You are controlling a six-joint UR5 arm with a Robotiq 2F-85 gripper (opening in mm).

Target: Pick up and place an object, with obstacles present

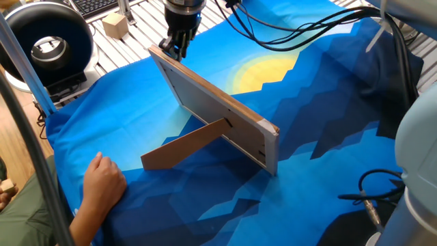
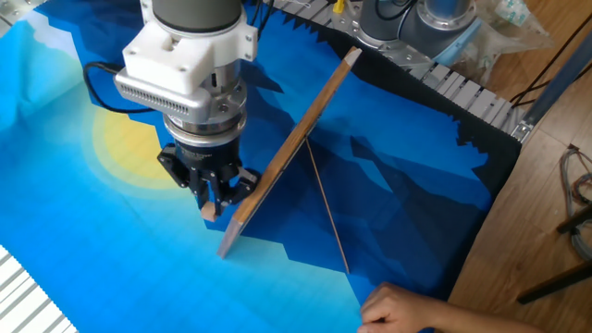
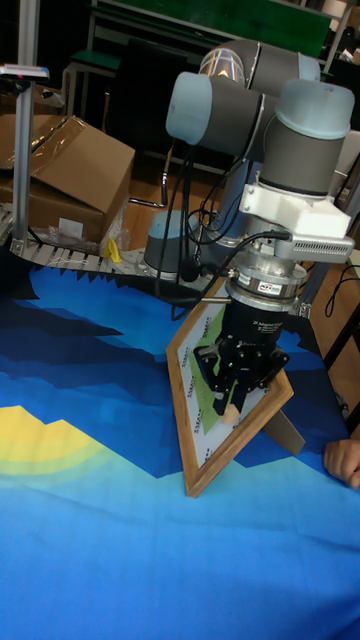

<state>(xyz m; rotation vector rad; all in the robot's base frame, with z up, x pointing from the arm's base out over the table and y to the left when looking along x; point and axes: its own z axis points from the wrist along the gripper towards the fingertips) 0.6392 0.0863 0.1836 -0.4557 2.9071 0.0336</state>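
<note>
Board (image 1: pixel 212 109) tilted on strut (image 1: pixel 184 145), long axis diagonal; claw (image 3: pixel 232 398) pinching small peg (image 3: pixel 229 408).

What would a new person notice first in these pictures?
The large flat board with light wood edges stands tilted mid-cloth, propped by a brown strut. The black two-finger gripper hangs at its face side, holding a small pale object. A person's hand rests on the blue cloth's edge.

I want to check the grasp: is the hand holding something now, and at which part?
The hand holds a small light-coloured object between its fingertips, beside the board; which part it grips cannot be told.
</note>
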